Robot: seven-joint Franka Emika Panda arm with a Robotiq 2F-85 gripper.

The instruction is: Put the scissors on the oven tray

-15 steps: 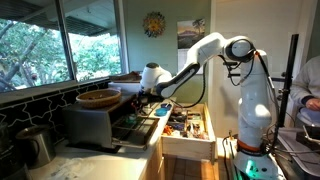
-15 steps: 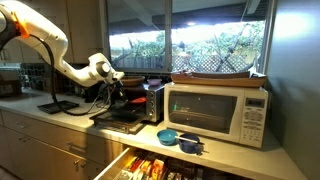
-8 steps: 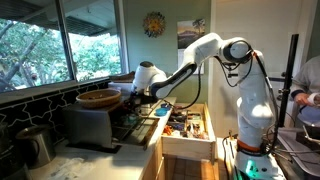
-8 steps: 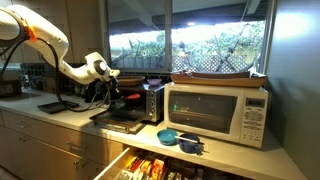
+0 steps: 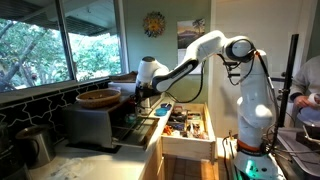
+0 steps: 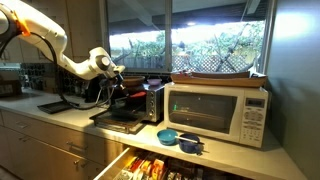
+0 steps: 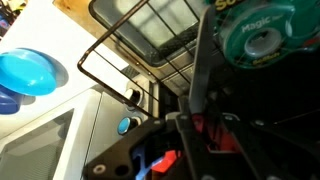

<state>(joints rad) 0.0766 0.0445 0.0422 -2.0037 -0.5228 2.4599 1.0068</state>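
Note:
The oven's open glass door is a flat dark rectangle in front of the small silver toaster oven (image 6: 153, 101). It also shows in an exterior view (image 5: 134, 128) and, under a wire rack, in the wrist view (image 7: 150, 35). My gripper (image 6: 113, 90) hangs a little above the door, close to the oven front. In the wrist view its dark fingers (image 7: 205, 132) are closed around the red-handled scissors (image 7: 208, 130). A blade is visible.
A round brown wooden bowl (image 5: 98, 98) sits on top of the toaster oven. A white microwave (image 6: 218, 110) stands beside it, with blue bowls (image 6: 170, 137) in front. A drawer (image 5: 185, 125) full of items stands open below the counter. A green tape dispenser (image 7: 262, 35) is near the oven door.
The wrist has risen slightly and shifted a little toward the toaster oven. The scissors stay between the fingers.

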